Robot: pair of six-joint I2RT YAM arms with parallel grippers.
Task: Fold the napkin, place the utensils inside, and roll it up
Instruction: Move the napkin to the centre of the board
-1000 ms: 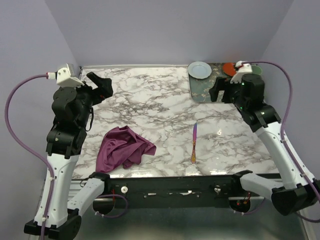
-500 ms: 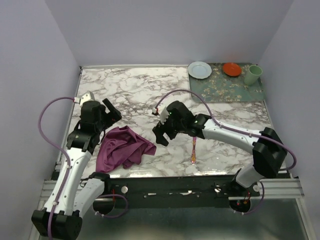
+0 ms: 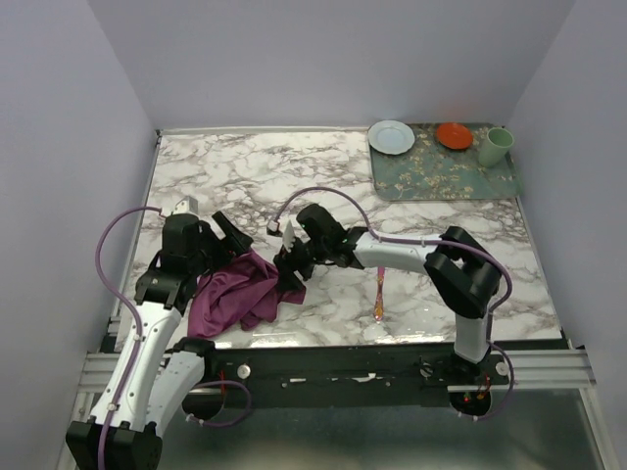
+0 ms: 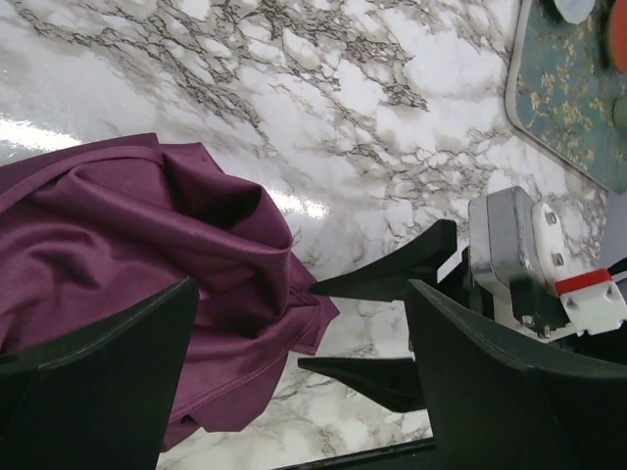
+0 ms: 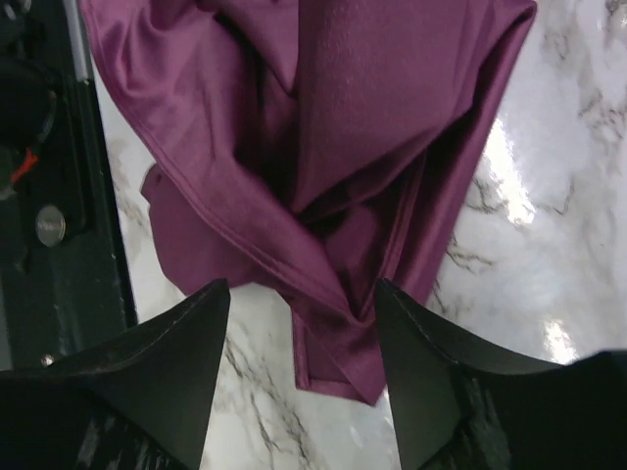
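Your right gripper (image 3: 291, 276) has moved left since half a second ago: then it hung over bare marble just to the right of the napkin (image 3: 238, 294), and now its spread fingers (image 5: 176, 362) straddle the cloth's right-hand edge, one on each side of a bunched fold, with nothing pinched between them. A second ago that arm was folded back over the green mat (image 3: 441, 176) at the far right corner, so it has reached clear across the table (image 3: 294, 186). Your left gripper (image 3: 233, 238) has also come in, from the far left corner down to the far edge of the napkin; its jaws stand wide apart and empty, with the cloth below and between them. In the left wrist view the two grippers face each other across the napkin's right corner, near but not touching. The napkin itself lies crumpled as before, in the same place near the front edge. The knife (image 3: 378, 294) has not moved either: it lies well to the right of your right gripper, apart from the cloth, its far end under that arm's forearm
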